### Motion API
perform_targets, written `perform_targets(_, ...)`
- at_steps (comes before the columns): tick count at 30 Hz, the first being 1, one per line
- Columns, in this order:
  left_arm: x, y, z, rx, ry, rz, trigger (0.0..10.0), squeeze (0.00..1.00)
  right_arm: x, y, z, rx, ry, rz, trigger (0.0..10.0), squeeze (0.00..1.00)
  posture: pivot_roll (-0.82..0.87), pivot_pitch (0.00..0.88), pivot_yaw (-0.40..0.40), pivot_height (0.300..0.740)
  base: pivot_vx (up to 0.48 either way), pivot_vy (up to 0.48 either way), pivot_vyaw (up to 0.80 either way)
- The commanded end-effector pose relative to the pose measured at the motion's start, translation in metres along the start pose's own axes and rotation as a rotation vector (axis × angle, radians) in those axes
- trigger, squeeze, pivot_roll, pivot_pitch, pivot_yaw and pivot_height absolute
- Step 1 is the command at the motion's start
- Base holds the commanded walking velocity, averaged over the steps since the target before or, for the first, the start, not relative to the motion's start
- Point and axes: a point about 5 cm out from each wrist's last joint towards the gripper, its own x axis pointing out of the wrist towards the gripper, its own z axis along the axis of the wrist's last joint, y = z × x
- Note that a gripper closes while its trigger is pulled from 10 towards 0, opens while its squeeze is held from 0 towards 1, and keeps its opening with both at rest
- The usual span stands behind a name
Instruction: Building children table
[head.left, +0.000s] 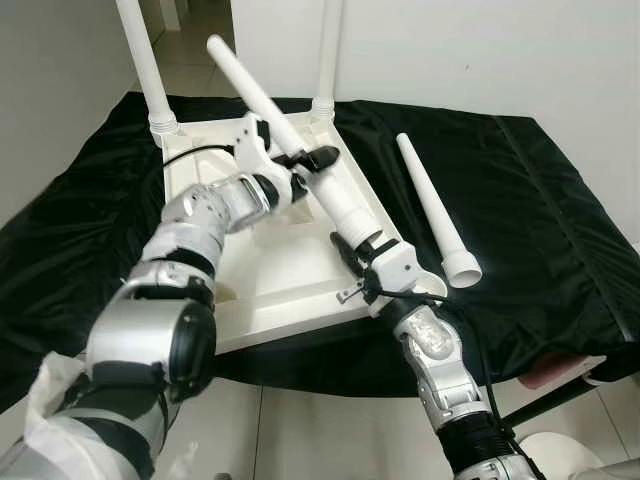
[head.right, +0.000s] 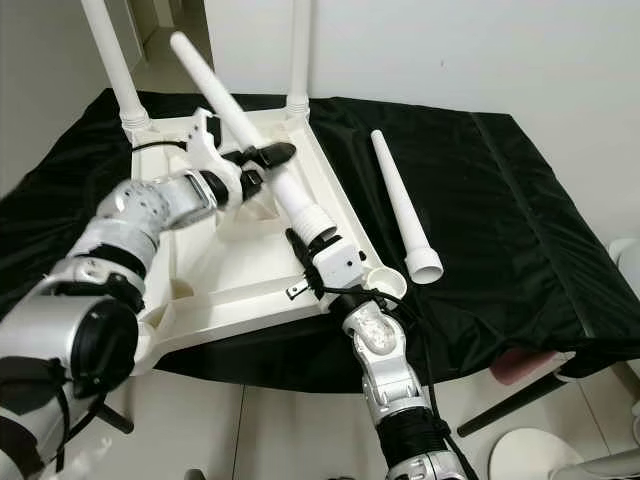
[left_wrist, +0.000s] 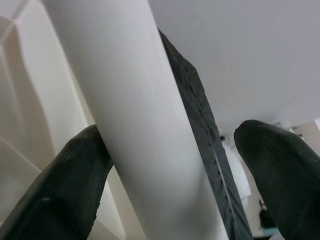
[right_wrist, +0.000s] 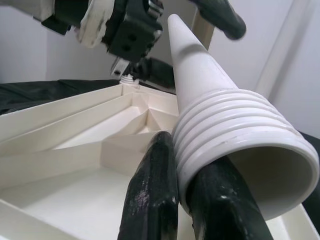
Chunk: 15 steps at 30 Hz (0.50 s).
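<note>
Holding: white table leg (head.left: 300, 135) has left hand (head.left: 305, 160) open around mid-shaft, right hand (head.left: 352, 248) clamping threaded end.
Axis: slanting down toward corner socket (head.right: 385, 282) beside right hand.

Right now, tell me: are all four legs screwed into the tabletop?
No. One white leg lies loose on the black cloth.

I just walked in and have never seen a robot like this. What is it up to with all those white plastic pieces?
It is assembling a small white table lying upside down on a black cloth. Two legs stand at the far corners. The right gripper alone holds a third leg tilted above the table, threaded end near the open socket, with the left gripper open around it. A fourth leg lies loose on the cloth.
</note>
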Motion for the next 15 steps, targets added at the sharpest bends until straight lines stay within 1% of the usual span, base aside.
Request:
perform_targets(1,0.0011,-0.0002,0.0048,-0.033,-0.021,0.01,10.0,0.0,-0.0006,0.007,0.0012,-0.004,-0.02,0.019,10.0,0.0,-0.02,0.037,0.019,0.74,0.0,0.0,0.0)
perform_targets(8,0.0034,-0.0054,0.0103,-0.047,-0.035,0.007,10.0,0.0,0.0,0.0101,-0.0005,-0.013,-0.016,0.037,10.0,0.0,-0.02,0.038,0.022,0.74,0.0,0.0,0.0)
perform_targets(9,0.0053,-0.0078,0.011,-0.067,-0.04,0.008,10.0,0.0,0.0008,0.0103,0.0,-0.018,-0.019,0.043,10.0,0.0,-0.02,0.041,0.023,0.74,0.0,0.0,0.0)
perform_targets(10,0.0053,-0.0078,0.011,-0.067,-0.04,0.008,10.0,0.0,0.0008,0.0103,0.0,-0.018,-0.019,0.043,10.0,0.0,-0.02,0.041,0.023,0.74,0.0,0.0,0.0)
perform_targets(11,0.0064,-0.0086,0.0121,-0.101,-0.054,0.014,2.8,0.0,0.0015,0.0099,0.0004,-0.021,-0.021,0.045,10.0,0.0,-0.03,0.045,0.027,0.74,0.0,0.0,0.0)
perform_targets(14,0.0064,-0.0086,0.0121,-0.101,-0.054,0.014,2.8,0.0,0.0015,0.0099,0.0004,-0.021,-0.021,0.045,10.0,0.0,-0.03,0.045,0.027,0.74,0.0,0.0,0.0)
perform_targets(15,0.007,-0.0087,0.0133,-0.123,-0.067,0.02,0.0,0.0,0.0018,0.0098,0.0008,-0.024,-0.022,0.045,10.0,0.0,-0.03,0.046,0.028,0.74,0.0,0.0,0.0)
